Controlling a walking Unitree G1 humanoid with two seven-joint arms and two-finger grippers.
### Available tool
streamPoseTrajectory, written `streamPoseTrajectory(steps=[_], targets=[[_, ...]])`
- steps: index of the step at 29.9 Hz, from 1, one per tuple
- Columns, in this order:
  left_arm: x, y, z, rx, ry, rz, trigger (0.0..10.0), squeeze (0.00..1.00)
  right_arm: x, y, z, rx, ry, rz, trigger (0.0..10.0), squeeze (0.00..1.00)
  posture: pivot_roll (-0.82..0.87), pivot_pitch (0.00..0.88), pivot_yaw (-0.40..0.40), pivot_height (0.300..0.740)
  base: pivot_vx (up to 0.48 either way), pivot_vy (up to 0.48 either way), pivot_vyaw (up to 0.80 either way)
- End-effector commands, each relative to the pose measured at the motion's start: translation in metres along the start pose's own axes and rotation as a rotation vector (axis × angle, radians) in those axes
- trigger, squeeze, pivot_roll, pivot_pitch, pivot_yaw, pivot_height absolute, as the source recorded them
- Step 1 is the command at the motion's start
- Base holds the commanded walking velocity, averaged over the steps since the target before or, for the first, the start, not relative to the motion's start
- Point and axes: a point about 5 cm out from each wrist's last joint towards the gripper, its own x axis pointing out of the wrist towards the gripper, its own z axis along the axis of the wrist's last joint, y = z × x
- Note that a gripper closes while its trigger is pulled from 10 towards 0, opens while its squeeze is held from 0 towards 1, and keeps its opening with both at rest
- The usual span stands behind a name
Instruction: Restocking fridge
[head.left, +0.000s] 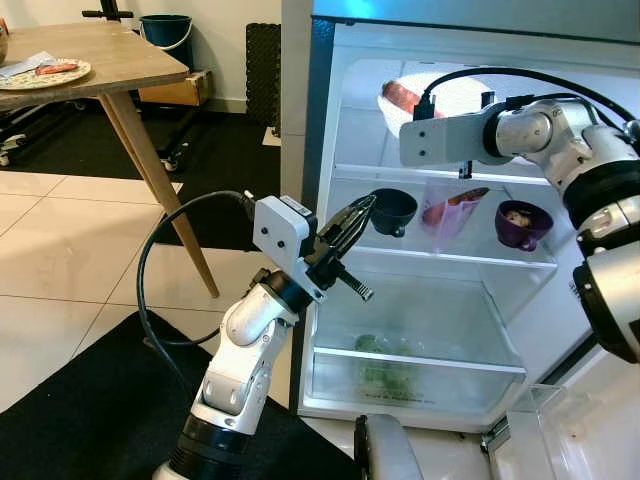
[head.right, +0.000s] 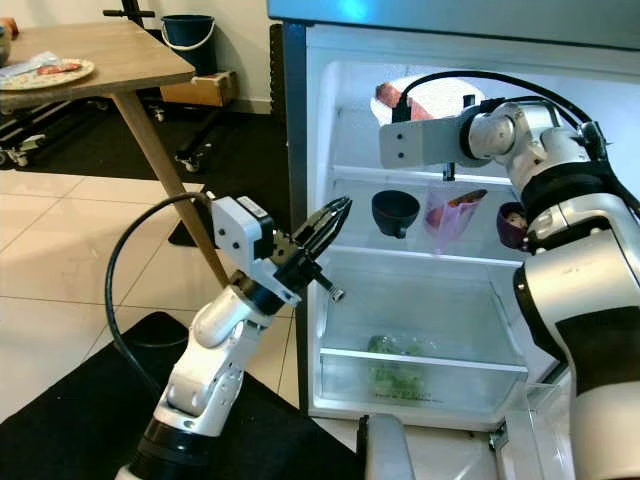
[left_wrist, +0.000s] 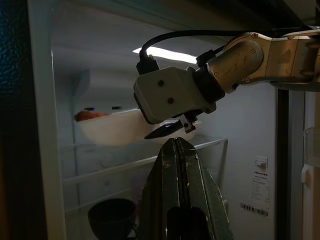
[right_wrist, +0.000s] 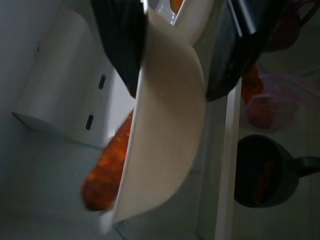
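— Where was your right gripper (right_wrist: 165, 55)?

— Up inside the fridge (head.left: 322, 150), at the top shelf. Its fingers (right_wrist: 120, 40) were open around the rim of the white bowl (right_wrist: 165, 135), one finger on each side of the wall. A reddish sausage (right_wrist: 107, 167) lay in the bowl, just beyond my fingertips

— And below that gripper?

— On the middle shelf (head.left: 450, 255), under my right wrist, stood a dark cup (head.left: 393, 211). Beside it, right below the gripper, was a clear bag (head.left: 447, 213) with something red in it, and further toward my right arm a purple cup (head.left: 523, 224) with food inside. Lower still, the drawer (head.left: 410, 380) held something green (head.left: 385, 365)

— What about your left gripper (head.left: 352, 222)?

— It was raised at the fridge's open edge, fingers pressed together with nothing between them, tips pointing up toward the dark cup and near it without touching. From that wrist I looked along the closed fingers (left_wrist: 182, 190) at my right gripper and the bowl above

— Anything behind your left arm?

— A wooden table (head.left: 110, 60) with a plate (head.left: 45, 73) on it, well apart from the fridge, and a black mat (head.left: 90, 410) under my left arm
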Motion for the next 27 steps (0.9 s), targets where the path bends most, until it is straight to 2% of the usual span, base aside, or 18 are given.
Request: streamPoseTrajectory(steps=[1,16,22,23,25,26,27], targets=[[0.0026,-0.0022,0.0057,0.007,-0.015,-0.019,10.0,0.0,-0.0018,-0.0088,0.0037,0.006,-0.009,-0.049,10.0,0.0,-0.1,0.008,-0.072,0.497,0.0,0.0,0.0],[0.003,-0.0031,0.0068,0.004,-0.018,-0.018,10.0,0.0,-0.0017,-0.0119,0.0037,0.0,0.006,-0.093,10.0,0.0,-0.1,0.013,-0.075,0.497,0.0,0.0,0.0],[0.0032,-0.0034,0.0071,0.003,-0.018,-0.02,10.0,0.0,0.0016,-0.0041,0.0009,-0.046,0.039,-0.062,10.0,0.0,-0.1,0.013,-0.075,0.497,0.0,0.0,0.0],[0.003,-0.0035,0.0072,0.003,-0.017,-0.02,10.0,0.0,0.0022,-0.0023,-0.0001,-0.049,0.047,-0.055,10.0,0.23,-0.1,0.015,-0.075,0.497,0.0,0.0,0.0],[0.003,-0.0035,0.0072,0.003,-0.017,-0.02,10.0,0.0,0.0022,-0.0023,-0.0001,-0.049,0.047,-0.055,10.0,0.23,-0.1,0.015,-0.075,0.497,0.0,0.0,0.0],[0.0029,-0.0036,0.0074,0.003,-0.017,-0.02,10.0,0.0,0.0024,-0.0019,-0.0008,-0.045,0.05,-0.059,10.0,0.72,-0.1,0.015,-0.075,0.497,0.0,0.0,0.0],[0.0029,-0.0037,0.0076,0.002,-0.018,-0.02,10.0,0.0,0.0024,-0.0028,-0.0008,-0.04,0.052,-0.076,10.0,0.76,-0.1,0.017,-0.076,0.497,0.0,0.0,0.0]])
